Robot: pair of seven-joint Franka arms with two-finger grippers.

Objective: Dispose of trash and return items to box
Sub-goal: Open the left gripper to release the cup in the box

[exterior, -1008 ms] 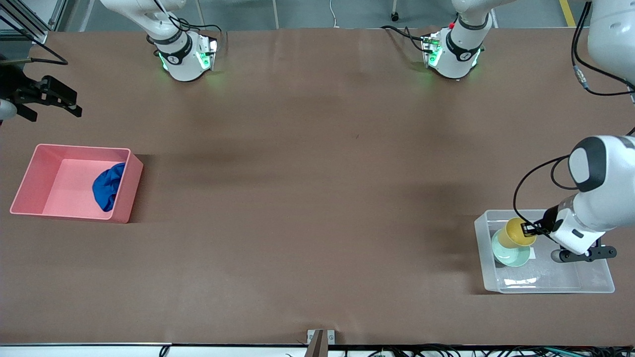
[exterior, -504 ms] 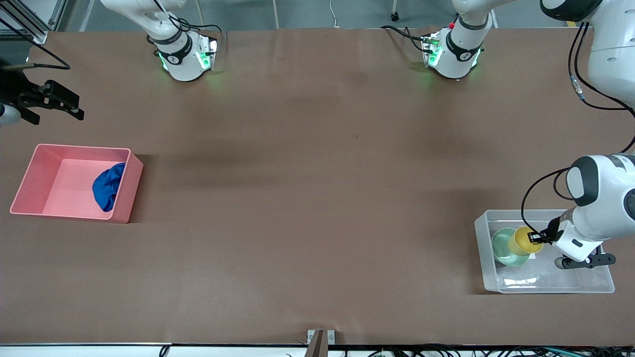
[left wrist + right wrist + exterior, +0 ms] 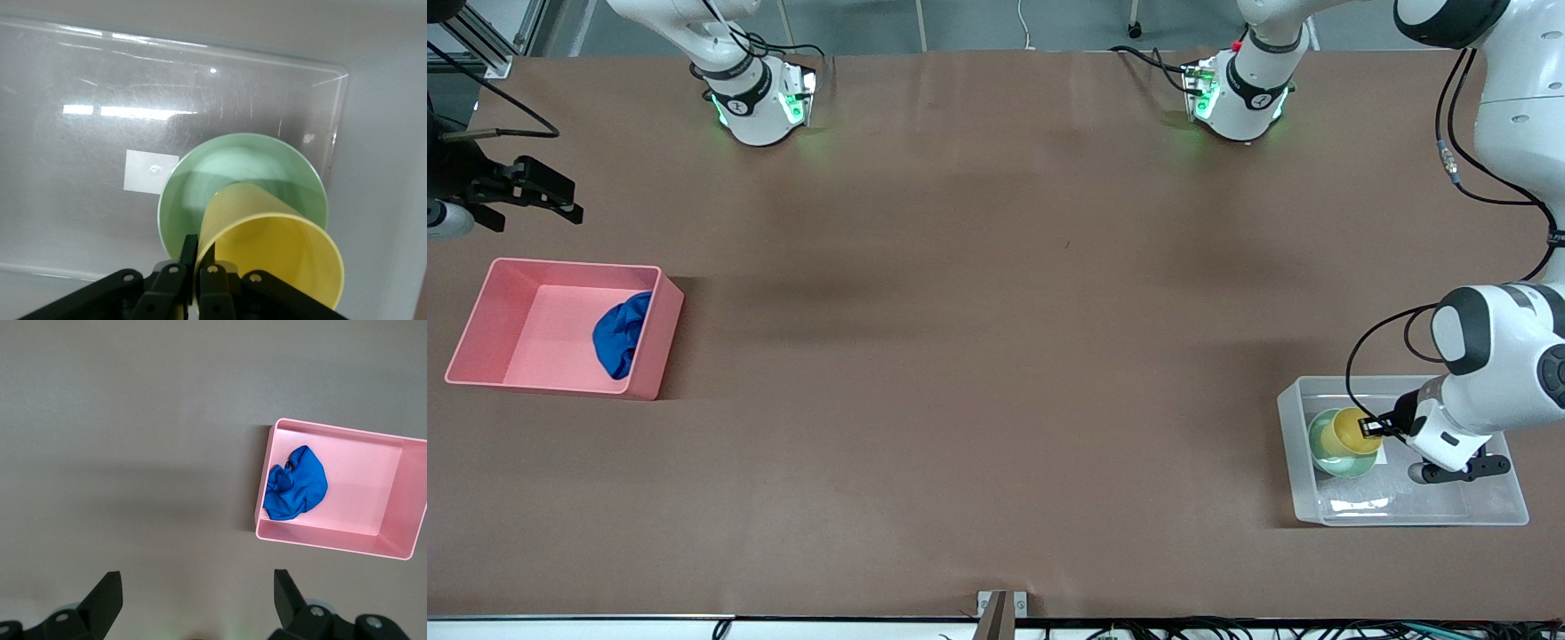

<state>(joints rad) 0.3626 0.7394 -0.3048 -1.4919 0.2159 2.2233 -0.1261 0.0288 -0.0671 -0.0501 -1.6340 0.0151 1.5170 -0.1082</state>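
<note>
My left gripper is shut on the rim of the yellow cup, one finger inside and one outside. The cup sits tilted in the mint-green bowl, which lies in the clear box at the left arm's end of the table. The bowl and the box's white sticker show in the left wrist view. The blue cloth wad lies in the pink bin. My right gripper is open and empty, up above the table beside the bin.
The pink bin with the blue cloth stands at the right arm's end of the table. The two arm bases stand along the table's edge farthest from the front camera. A small bracket sits at the nearest edge.
My left gripper has lowered the yellow cup into the green bowl in the clear box. My right gripper has drifted slightly toward the table's middle.
</note>
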